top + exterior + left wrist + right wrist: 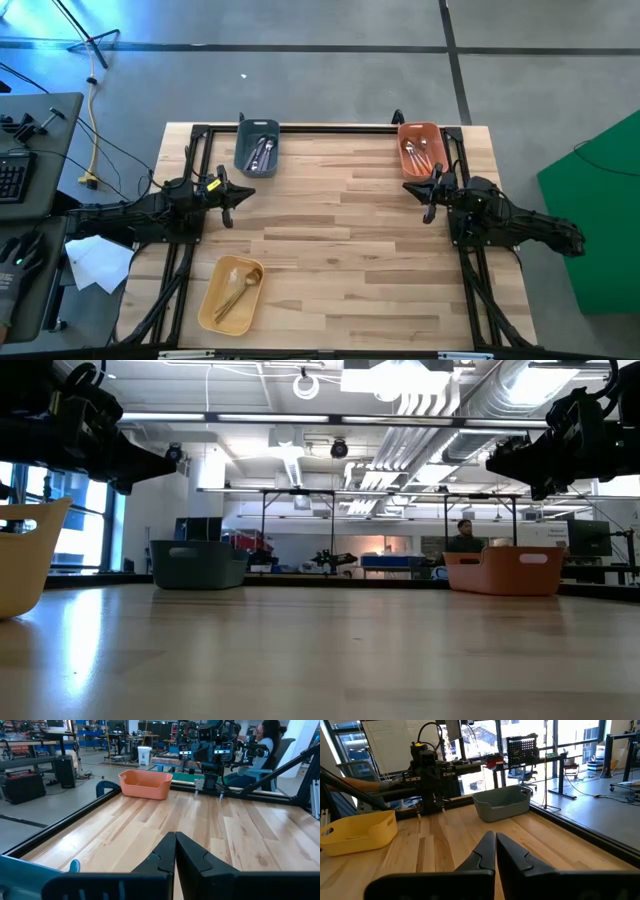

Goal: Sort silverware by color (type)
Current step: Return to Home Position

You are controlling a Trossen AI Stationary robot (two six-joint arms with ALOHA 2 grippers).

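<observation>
The left gripper [228,197] is held above the left side of the wooden table [340,240], about halfway along its depth. Its fingers [162,857] are seen pressed together with nothing between them. The right gripper [428,192] is held opposite, over the right side, just beside the near end of the orange bin [402,140]. Its fingers [482,855] are likewise closed on nothing.

No cutlery is seen on the bare wood between the arms. Several orange-handled pieces [417,155] are gathered inside the orange bin at the far right corner. A cluster of silver-headed pieces [262,155] is laid in the grey-blue bin [241,150] at the far edge, left of centre. Their handles appear dark, possibly purple, though this cannot be made out with certainty from above. The gold pieces [237,290] are laid in the yellow bin [252,312], which is set at an angle near the front left corner, well apart from both grippers.
</observation>
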